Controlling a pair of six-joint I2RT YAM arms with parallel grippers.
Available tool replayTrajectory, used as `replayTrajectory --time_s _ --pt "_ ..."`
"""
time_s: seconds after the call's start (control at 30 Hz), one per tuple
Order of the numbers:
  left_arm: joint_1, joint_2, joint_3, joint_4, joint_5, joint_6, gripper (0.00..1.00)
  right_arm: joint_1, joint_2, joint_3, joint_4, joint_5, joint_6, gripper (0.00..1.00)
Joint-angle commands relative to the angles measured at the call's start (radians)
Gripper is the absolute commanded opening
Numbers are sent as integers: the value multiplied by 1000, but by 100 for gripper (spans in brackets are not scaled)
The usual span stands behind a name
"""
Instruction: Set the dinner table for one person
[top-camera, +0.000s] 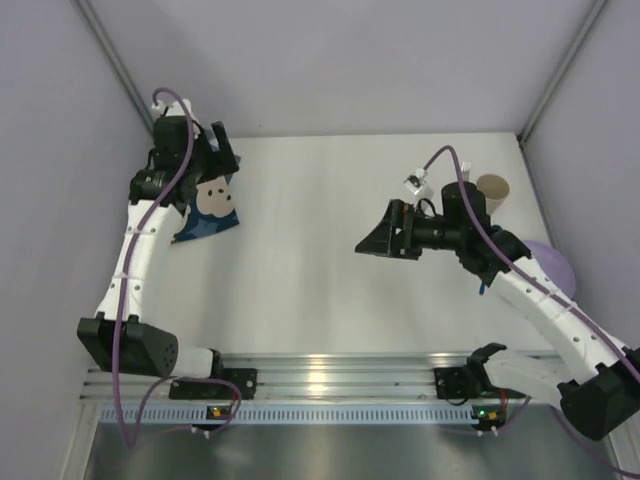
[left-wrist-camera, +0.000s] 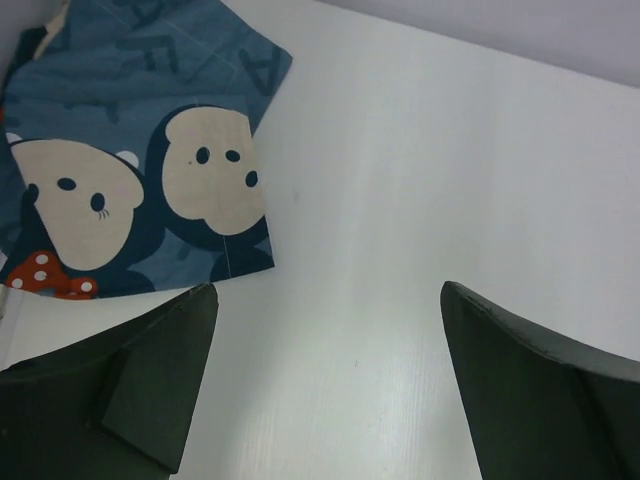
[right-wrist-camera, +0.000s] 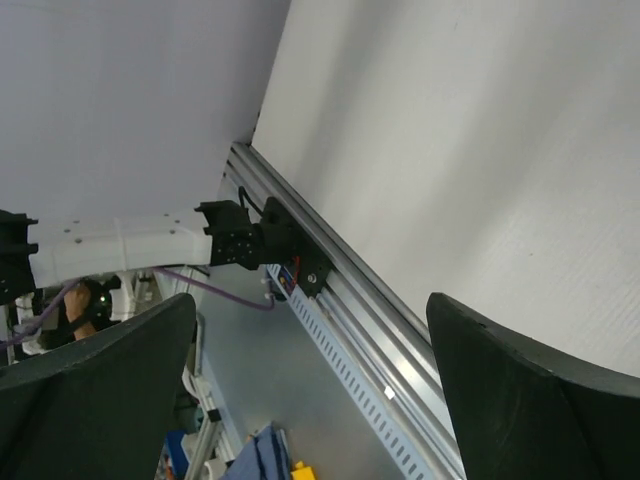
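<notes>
The dinner table (top-camera: 330, 280) is a flat white top with a ribbed aluminium rail (top-camera: 330, 375) along its near edge; it also shows in the left wrist view (left-wrist-camera: 420, 200) and the right wrist view (right-wrist-camera: 480, 150). My left gripper (top-camera: 215, 150) hangs open and empty over the far left, just beside a folded blue bear-face cloth mat (top-camera: 208, 210), which also fills the upper left of the left wrist view (left-wrist-camera: 130, 160). My right gripper (top-camera: 375, 240) is open and empty, held above the table's middle right, pointing left.
A tan paper cup (top-camera: 493, 190) stands at the far right. A pale purple plate (top-camera: 550, 265) lies at the right edge, partly hidden by my right arm. Grey walls close in the left, back and right sides.
</notes>
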Motion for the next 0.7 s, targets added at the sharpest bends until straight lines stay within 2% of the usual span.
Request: replayTrajectory --time_s 0.0,0.07,0.13,0.2,0.23,0.33,0.47,0.57,0.67 --pt "5 -99 41 -40 -92 -46 98 11 -30 65 -105 24 -107 100" --pt "9 -108 -66 -36 -99 -129 98 11 -47 46 -112 15 -116 100" --pt "18 -108 -138 -10 18 -99 93 11 -50 20 -115 -1 -116 100" --pt "18 -145 -178 -25 -5 -127 94 13 -53 31 -140 1 -127 100" --pt "18 -176 -223 54 -8 -129 95 13 -54 39 -158 5 -148 100" --pt "20 -340 -540 278 -59 -152 98 11 -67 51 -187 8 -168 100" --pt "37 -322 -579 199 -74 -175 98 11 -76 65 -235 30 -193 100" --pt "37 -167 -555 130 -28 -151 89 11 -94 65 -266 62 -199 100" --pt "37 -99 -548 137 -43 -152 87 10 -113 69 -312 102 -208 100"
